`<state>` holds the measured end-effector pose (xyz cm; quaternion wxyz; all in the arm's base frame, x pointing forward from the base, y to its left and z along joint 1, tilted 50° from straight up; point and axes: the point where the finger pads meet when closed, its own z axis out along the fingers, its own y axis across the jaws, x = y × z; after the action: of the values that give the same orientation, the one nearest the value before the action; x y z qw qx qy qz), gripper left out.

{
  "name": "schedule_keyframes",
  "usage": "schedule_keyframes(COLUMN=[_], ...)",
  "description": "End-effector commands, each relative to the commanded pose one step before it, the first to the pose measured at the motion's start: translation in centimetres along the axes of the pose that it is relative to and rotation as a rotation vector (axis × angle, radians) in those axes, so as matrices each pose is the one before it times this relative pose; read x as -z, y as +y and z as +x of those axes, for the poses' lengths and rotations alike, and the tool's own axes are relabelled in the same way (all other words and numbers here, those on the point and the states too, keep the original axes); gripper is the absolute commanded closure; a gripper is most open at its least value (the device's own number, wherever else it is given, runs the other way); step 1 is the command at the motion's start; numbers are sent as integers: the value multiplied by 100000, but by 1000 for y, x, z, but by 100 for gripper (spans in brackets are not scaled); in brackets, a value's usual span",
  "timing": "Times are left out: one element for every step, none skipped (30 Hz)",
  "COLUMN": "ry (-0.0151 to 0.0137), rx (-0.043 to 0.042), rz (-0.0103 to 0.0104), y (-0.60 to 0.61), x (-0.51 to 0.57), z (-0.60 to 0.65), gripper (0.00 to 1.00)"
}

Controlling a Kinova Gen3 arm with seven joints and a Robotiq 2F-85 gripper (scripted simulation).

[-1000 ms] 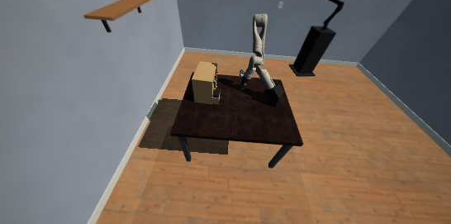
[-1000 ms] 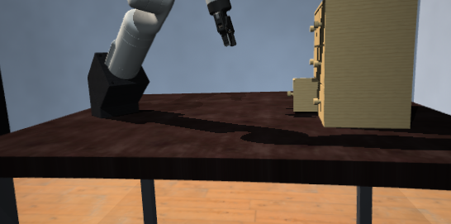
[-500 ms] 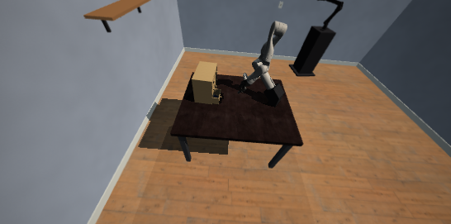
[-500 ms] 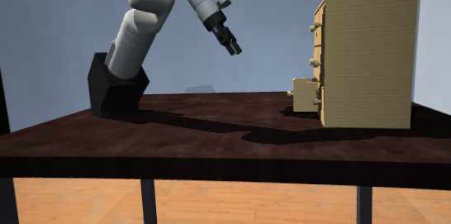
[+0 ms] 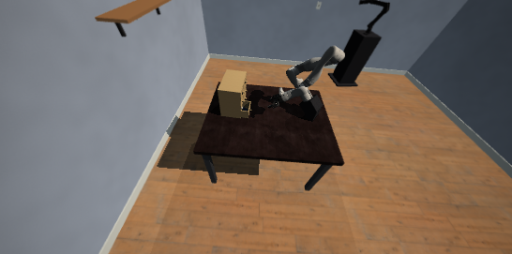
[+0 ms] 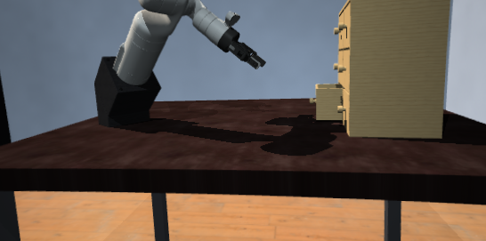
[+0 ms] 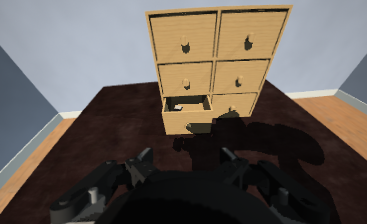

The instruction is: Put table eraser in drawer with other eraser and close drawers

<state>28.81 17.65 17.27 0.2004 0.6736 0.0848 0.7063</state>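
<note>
The small wooden chest [image 5: 232,88] [image 6: 396,65] [image 7: 219,50] stands upright at the table's far left and has two columns of three drawers. Its bottom left drawer [image 7: 186,122] [image 6: 328,100] [image 5: 246,105] is pulled partly out, and the others are pushed in. A small pale thing [image 7: 178,107] lies inside the open drawer; I cannot tell what it is. No eraser shows on the table top in any view. My gripper [image 6: 257,61] [image 5: 273,102] [image 7: 186,155] is open and empty. It hangs in the air well in front of the chest and points at it.
The dark table [image 5: 267,143] [image 6: 178,145] [image 7: 109,130] carries the arm's black base [image 6: 125,98] [image 5: 313,106] at its far right. A black pedestal [image 5: 356,56] stands on the floor behind. A wooden shelf [image 5: 136,7] hangs on the left wall.
</note>
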Motion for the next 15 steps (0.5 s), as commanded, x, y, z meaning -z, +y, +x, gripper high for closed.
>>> schedule_keyframes(ry=[11225, 1901, 0, 0, 1811, 1718, 1623, 1525, 1636, 1593, 1469, 1346, 1224, 1103, 985], rx=[4278, -1, 0, 0, -4, -6, -7, -9, -1, 1, -1, -1, -2, -3, -3], rz=[-125, -1, 0, 0, 11, 21, 29, 36, 9, 7, 16, 22, 27, 29, 30], y=[502, -2, 0, 0, 6, 14, 20, 25, 0, -5, 1, 5, 9, 11, 12], x=[-1084, -192, 0, 0, -191, -188, -184, -179, -156, -143, -136, -127, -118, -108, -98], z=[179, -71, 0, 0, -68, -64, -60, -56, -50, -48, -47, -45, -43, -40, -37], gripper=[0, 0, 0, 0, 0, 0, 0, 0, 0, 0, 0, 0, 0, 0, 0])
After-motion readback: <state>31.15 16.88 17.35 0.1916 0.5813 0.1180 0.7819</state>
